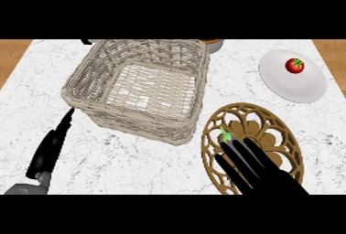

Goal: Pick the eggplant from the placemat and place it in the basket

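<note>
Black right hand with long fingers; black left hand on grey forearm.

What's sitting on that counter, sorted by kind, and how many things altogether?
Vegetables: 2, the eggplant and the tomato
Baskets: 1, the wicker basket
Placemats: 1, the round brown placemat
Plates: 1, the white plate
Total: 5
A partly hidden thing behind the basket is not counted.

Single head view, steeply down, counter close

Woven wicker basket, white-veined marble counter, glossy white plate, openwork wooden placemat.
</note>
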